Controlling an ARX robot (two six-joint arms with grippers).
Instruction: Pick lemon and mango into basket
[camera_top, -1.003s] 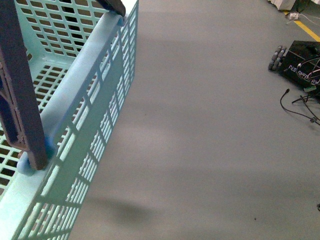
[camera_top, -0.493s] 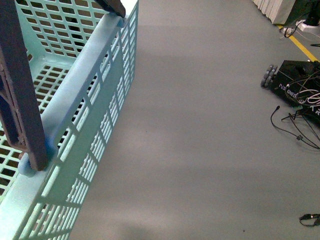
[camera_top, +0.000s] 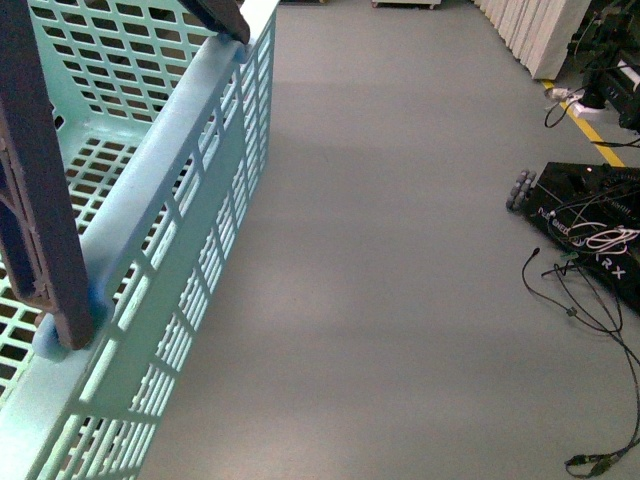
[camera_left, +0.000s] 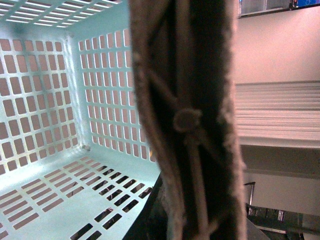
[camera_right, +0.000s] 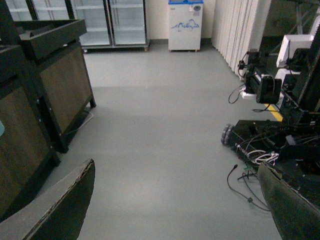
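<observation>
Mostly grey floor (camera_top: 400, 250) fills the front view, with the basket (camera_top: 150, 230) close in at the near left, its long rim running away toward the far left. Its brown handle (camera_top: 40, 200) stands up across the near end. The left wrist view looks into the basket from very close. The lattice walls and the stretch of slotted bottom that shows hold nothing, and the blurred handle fills the middle of that view. A dark shape (camera_left: 152, 215) beside the handle may be part of the left gripper, but I cannot tell whether its jaws are apart or clamped on the handle. The right gripper (camera_right: 175, 167) hangs over bare floor with its jaws wide apart and nothing between them. Neither the lemon nor the mango shows in any view. To the right on the floor sits a black wheeled base (camera_top: 590, 215) with loose cables (camera_top: 590, 310) trailing toward the near side. The right wrist view also shows dark cabinets (camera_right: 45, 75) and glass-fronted fridges (camera_right: 110, 22) further off. Judging from this, the task is at its start, with no fruit found or picked. The next move calls for bringing one of the fruits into view. Then the spread right jaws can be lowered around it while the basket is kept within reach.
</observation>
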